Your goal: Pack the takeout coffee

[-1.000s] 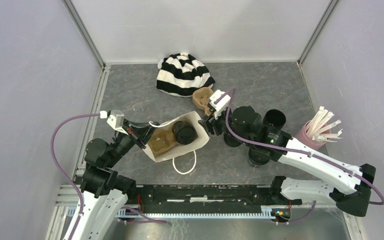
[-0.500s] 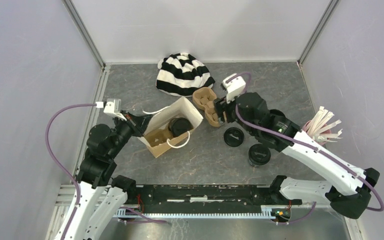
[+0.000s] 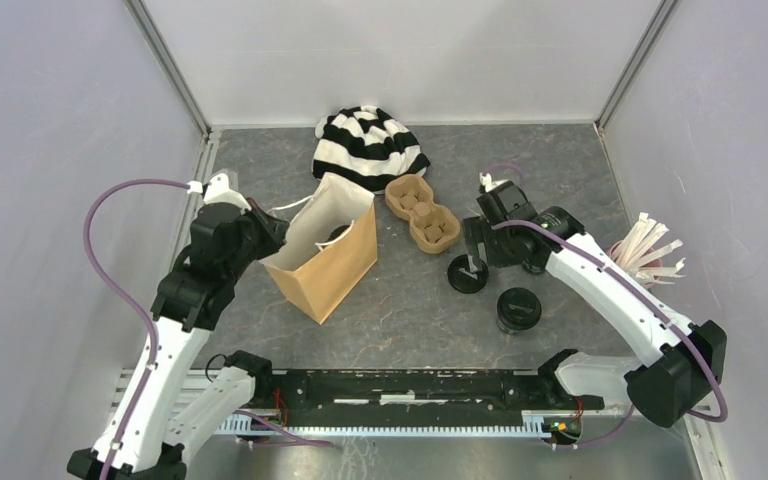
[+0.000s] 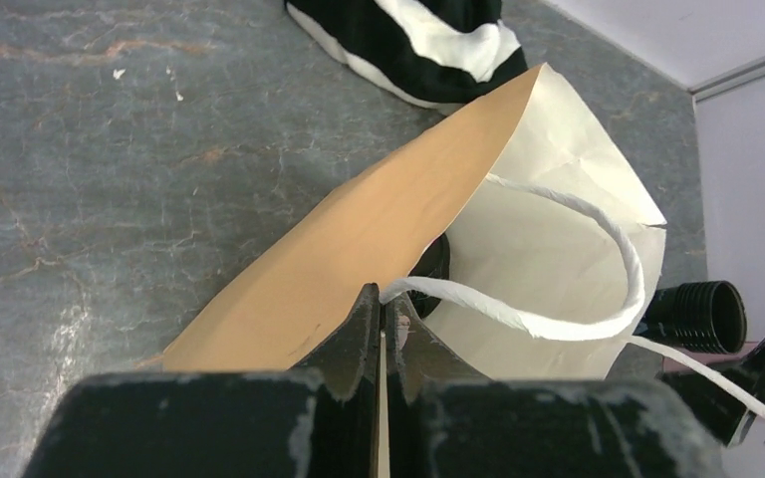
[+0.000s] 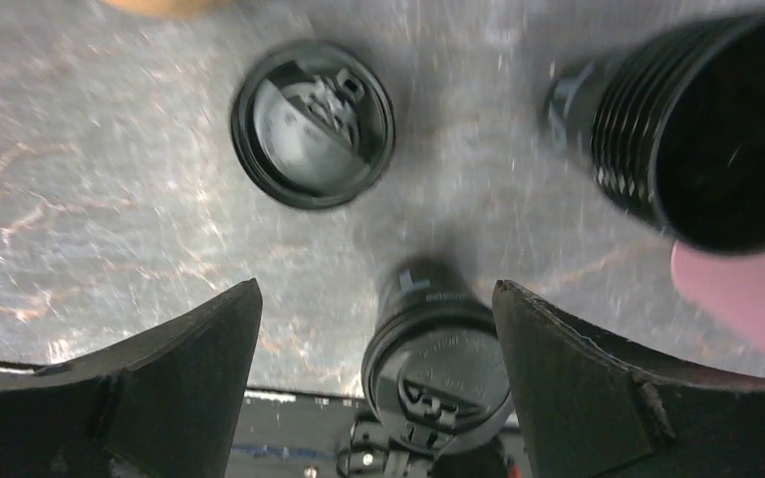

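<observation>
A brown paper bag [image 3: 330, 262] stands upright left of centre. My left gripper [image 3: 272, 232] is shut on its rim by the white cord handle [image 4: 558, 324], as the left wrist view [image 4: 383, 299] shows. Something black [image 4: 434, 265] sits deep inside the bag. A black lidded coffee cup [image 3: 518, 308] stands on the table, also in the right wrist view [image 5: 436, 370]. A round black lid [image 3: 467, 273] shows from straight above [image 5: 313, 123]; no cup is under it. My right gripper [image 3: 474, 256] is open and empty above these [image 5: 374, 289].
A brown cardboard two-cup carrier [image 3: 422, 212] lies right of the bag. A black-and-white striped hat [image 3: 368, 148] lies at the back. A pink cup with white sticks [image 3: 640, 262] stands at the right wall. A black ribbed open cup [image 5: 697, 129] is beside my right wrist.
My left gripper moved left, pulling the bag from lying on its side to upright. My right gripper moved from beside the carrier to above the black lid and cup.
</observation>
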Controlling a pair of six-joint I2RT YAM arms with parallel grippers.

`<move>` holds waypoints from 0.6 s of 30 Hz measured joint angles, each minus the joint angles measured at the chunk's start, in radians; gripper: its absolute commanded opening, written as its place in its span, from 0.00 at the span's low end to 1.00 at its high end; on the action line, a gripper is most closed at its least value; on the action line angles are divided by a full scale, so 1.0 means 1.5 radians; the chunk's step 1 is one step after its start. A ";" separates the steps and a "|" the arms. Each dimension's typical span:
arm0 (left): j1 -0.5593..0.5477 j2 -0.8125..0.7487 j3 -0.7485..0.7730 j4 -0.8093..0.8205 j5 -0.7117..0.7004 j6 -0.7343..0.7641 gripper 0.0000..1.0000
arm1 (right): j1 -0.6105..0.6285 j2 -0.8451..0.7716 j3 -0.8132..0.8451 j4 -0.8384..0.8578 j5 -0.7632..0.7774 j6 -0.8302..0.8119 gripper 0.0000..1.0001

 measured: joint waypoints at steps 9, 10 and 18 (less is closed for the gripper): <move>0.000 0.018 0.022 -0.042 -0.007 -0.020 0.02 | -0.007 -0.053 -0.077 -0.101 -0.005 0.092 0.97; 0.000 0.017 0.022 -0.043 -0.007 -0.020 0.02 | -0.008 -0.066 -0.082 -0.106 -0.002 0.102 0.97; 0.000 0.017 0.028 -0.055 -0.007 -0.020 0.02 | -0.018 -0.110 -0.103 -0.137 0.031 0.148 0.98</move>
